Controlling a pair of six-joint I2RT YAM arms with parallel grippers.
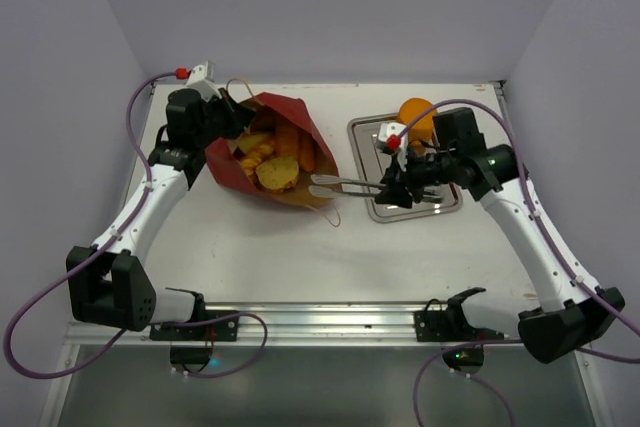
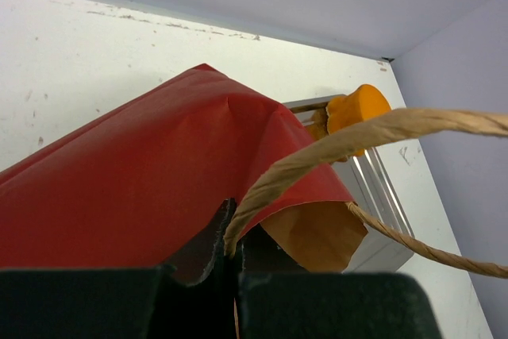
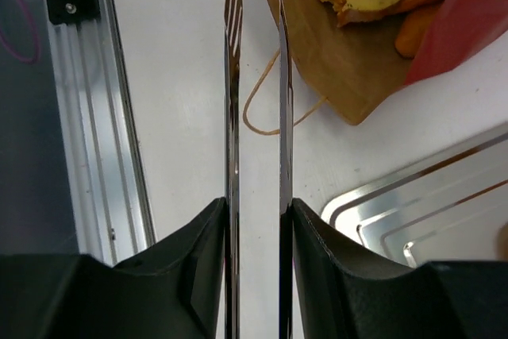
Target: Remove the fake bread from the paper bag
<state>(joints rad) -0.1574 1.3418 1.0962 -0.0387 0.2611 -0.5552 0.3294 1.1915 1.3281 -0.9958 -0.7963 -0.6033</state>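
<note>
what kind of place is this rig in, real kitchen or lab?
Likely a lab data-collection cell, not a kitchen: plain walls box in a white table, two arms stand along an aluminium rail, the right one holding tongs, and fake bread sits in a paper bag.

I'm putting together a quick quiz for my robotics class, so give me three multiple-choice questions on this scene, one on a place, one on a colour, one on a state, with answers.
1. Where is the orange bread piece that is out of the paper bag?
A. on the steel tray
B. on the bare table
C. on the front rail

2. What colour is the paper bag's outside?
A. blue
B. red
C. green

3. What do the tongs in the right gripper hold?
A. a bun
B. a bag handle
C. nothing

Answers:
1 A: it rests at the tray's far edge.
2 B: the outer side is red, the inside brown.
3 C: the gap between the blades is empty.
</note>
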